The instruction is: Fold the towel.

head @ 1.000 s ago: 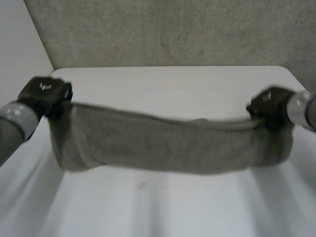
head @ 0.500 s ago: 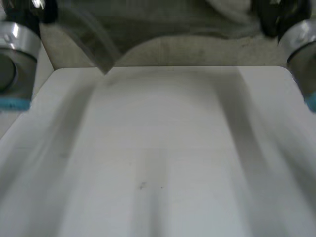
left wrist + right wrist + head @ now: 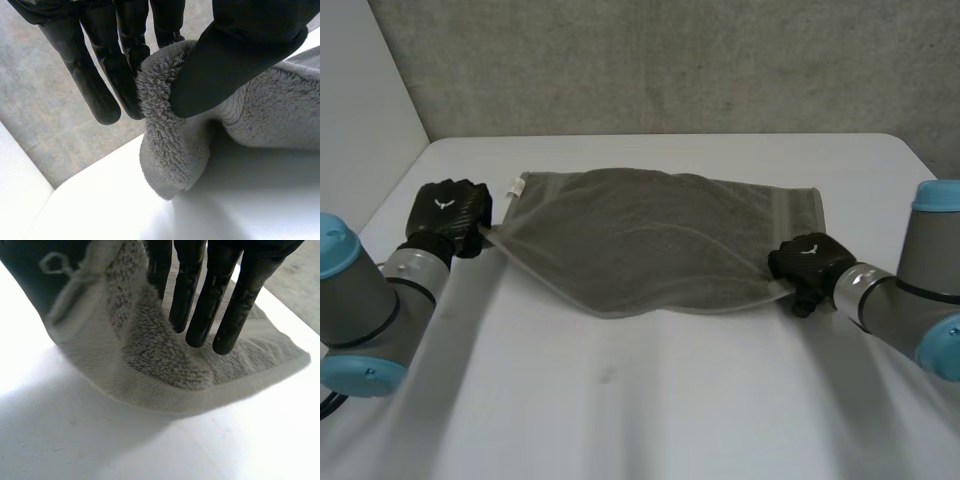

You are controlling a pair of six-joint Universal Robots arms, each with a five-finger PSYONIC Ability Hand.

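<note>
The grey towel [image 3: 650, 235] lies spread on the white table [image 3: 670, 400], its near edge sagging in a curve between my two hands. My left hand [image 3: 445, 215] is at the towel's near left corner. In the left wrist view that corner [image 3: 170, 150] is bunched and pinched between the thumb [image 3: 235, 55] and the fingers [image 3: 95, 75]. My right hand [image 3: 805, 262] is at the near right corner. In the right wrist view its fingers [image 3: 200, 305] are straight and the towel corner [image 3: 165, 365] hangs over the thumb side, a little above the table.
A grey concrete wall [image 3: 670, 60] stands behind the table's far edge. A small white label [image 3: 517, 187] sticks out at the towel's far left corner. Bare table runs from the towel to the near edge.
The towel hung stretched between both raised hands, was swung up and away, and now lies on the table. Both hands have come down to its near corners. The right hand's fingers have straightened.
</note>
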